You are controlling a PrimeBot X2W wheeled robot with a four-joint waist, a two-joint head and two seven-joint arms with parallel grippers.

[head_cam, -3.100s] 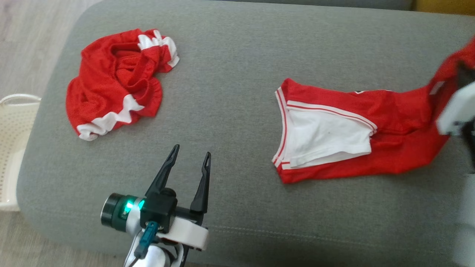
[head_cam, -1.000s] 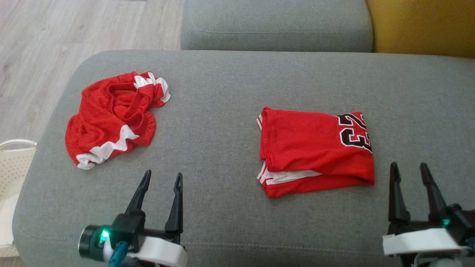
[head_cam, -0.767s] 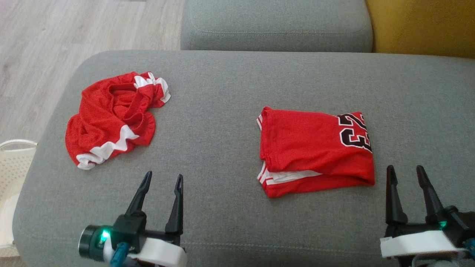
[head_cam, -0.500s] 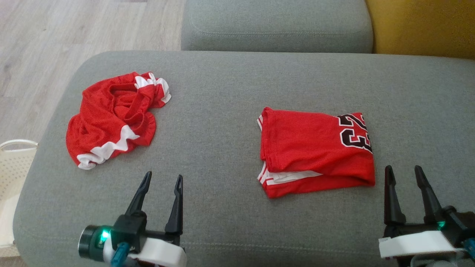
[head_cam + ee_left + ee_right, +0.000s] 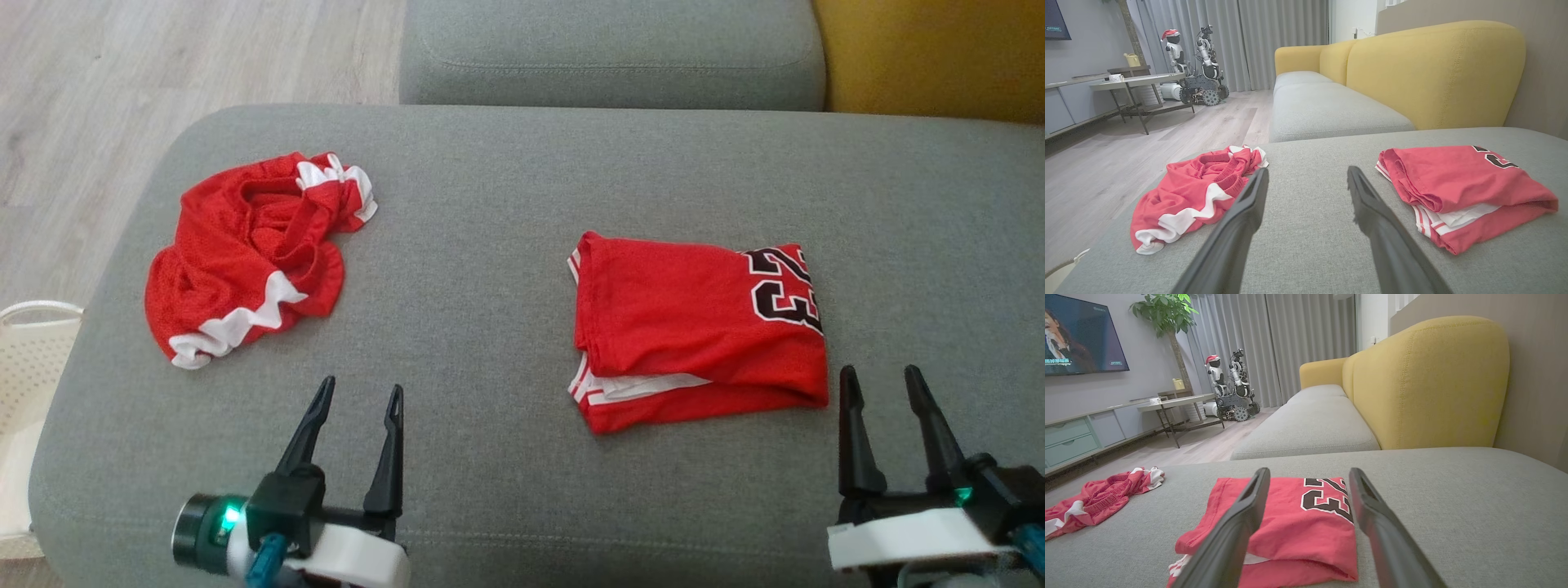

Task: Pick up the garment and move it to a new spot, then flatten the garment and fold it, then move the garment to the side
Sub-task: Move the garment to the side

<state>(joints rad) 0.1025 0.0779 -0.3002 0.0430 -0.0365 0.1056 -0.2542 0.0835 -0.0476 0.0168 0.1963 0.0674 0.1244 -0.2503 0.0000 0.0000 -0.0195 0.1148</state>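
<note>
A red jersey with a black number, the garment (image 5: 694, 318), lies folded in a rectangle on the grey sofa cushion (image 5: 490, 229), white trim showing at its near-left edge. My right gripper (image 5: 879, 369) is open just off its near-right corner, apart from the cloth. In the right wrist view the garment (image 5: 1306, 531) lies close ahead between the open fingers of my right gripper (image 5: 1309, 470). My left gripper (image 5: 362, 384) stands open and empty near the front edge, well left of the garment (image 5: 1453, 183). In the left wrist view, my left gripper (image 5: 1307, 170) points at bare cushion.
A crumpled red and white piece of clothing (image 5: 253, 253) lies at the cushion's far left. A white basket (image 5: 24, 367) stands on the floor beyond the left edge. A second grey seat (image 5: 612, 49) and a yellow backrest (image 5: 931, 57) lie behind.
Three seconds ago the right gripper held the garment's end up; now it lies folded and released. Over the last second the right gripper crept slightly left; the camera shifted a little.
</note>
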